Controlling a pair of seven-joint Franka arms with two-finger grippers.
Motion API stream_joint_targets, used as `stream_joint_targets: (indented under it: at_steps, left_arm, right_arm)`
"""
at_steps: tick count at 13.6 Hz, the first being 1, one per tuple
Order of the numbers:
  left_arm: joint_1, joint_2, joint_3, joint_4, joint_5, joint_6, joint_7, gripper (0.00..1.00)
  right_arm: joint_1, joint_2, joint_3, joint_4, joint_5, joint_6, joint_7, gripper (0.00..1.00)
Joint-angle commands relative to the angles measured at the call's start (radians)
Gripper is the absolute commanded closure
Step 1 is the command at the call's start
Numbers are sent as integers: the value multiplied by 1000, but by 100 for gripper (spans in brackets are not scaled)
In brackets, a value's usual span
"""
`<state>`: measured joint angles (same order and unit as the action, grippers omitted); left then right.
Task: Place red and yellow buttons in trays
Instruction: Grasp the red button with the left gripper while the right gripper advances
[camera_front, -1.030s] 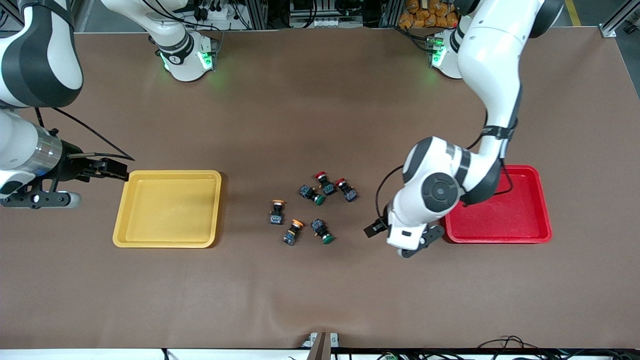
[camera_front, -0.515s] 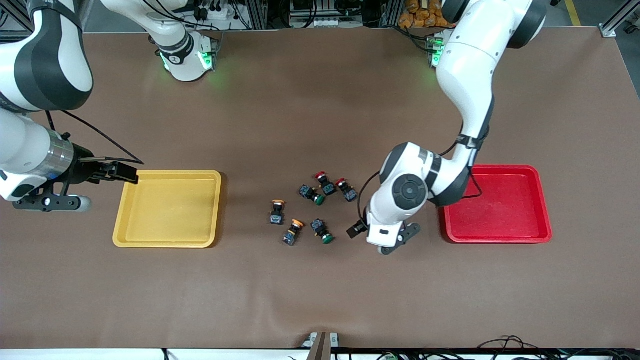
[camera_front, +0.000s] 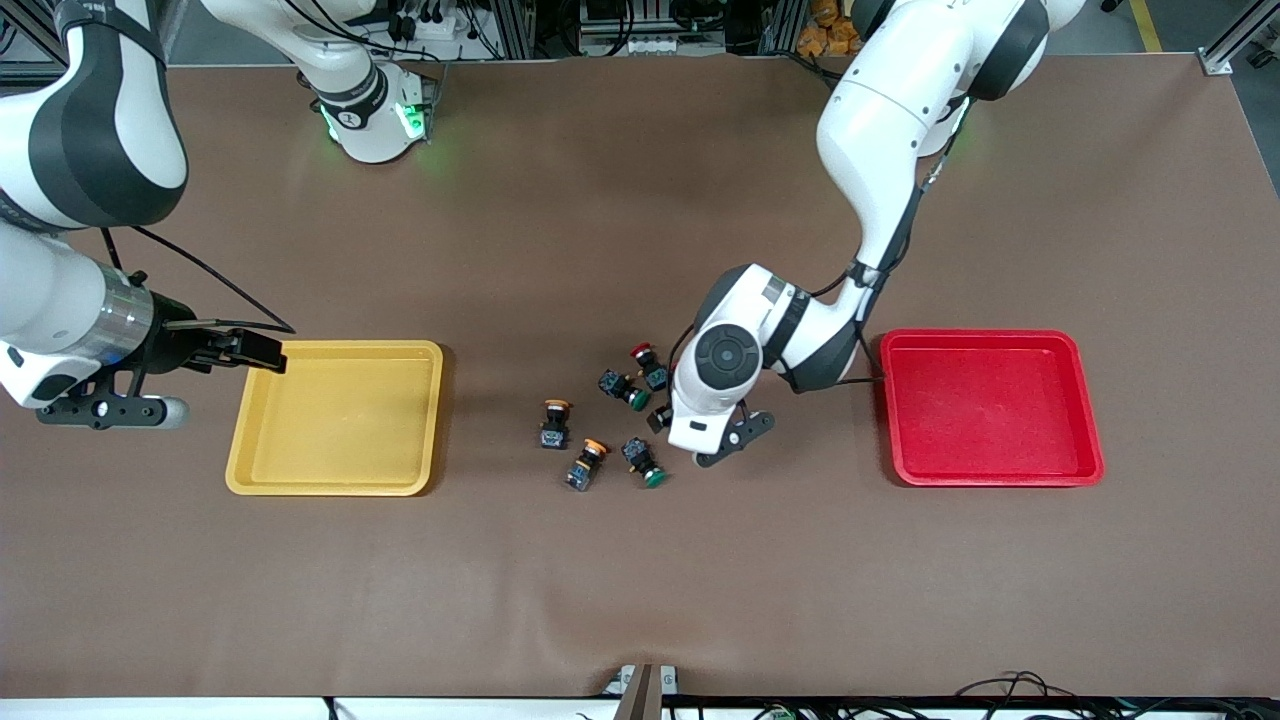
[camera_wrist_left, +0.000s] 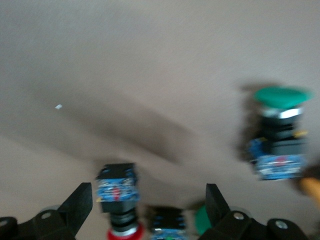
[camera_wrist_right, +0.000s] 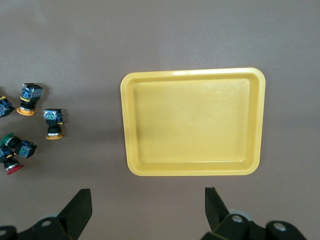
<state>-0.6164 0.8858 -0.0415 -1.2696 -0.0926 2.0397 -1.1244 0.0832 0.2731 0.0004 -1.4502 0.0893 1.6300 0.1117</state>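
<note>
Brown matting is carrying your small, stiff, light red-capped push-button switch (camera_wrist_left: 118, 200), lying between the shallow yellow plastic tray (camera_front: 262, 462) and red plastic tray (camera_front: 1090, 400), under the open-fingered left gripper (camera_wrist_left: 149, 206); grip its boxy body while the spread right gripper (camera_wrist_right: 148, 210) is waiting over the yellow tray.

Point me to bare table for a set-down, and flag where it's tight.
Free: both trays, yellow tray and red tray, hold nothing; bare table lies between the yellow tray and the button cluster, and nearer the front camera than all of it. Tight: the cluster itself, with the left gripper open over it. The right gripper, open, hangs above the yellow tray.
</note>
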Motion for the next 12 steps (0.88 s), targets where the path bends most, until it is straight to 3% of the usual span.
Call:
stream_joint_targets:
  at_steps: [1,4,12]
  left_arm:
    - [-14,-10,11,-27,43,-79,-21,0]
    - [-20,-10,12,-30,51,-110,-32,0]
    - [-23,8,11,-24,56,-38,-72,0]
  right_arm:
    - [12,15,-3,28,10,-7,19,0]
    - [12,17,-3,28,9,-7,19,0]
    - [43,23,-3,27,9,13,69,0]
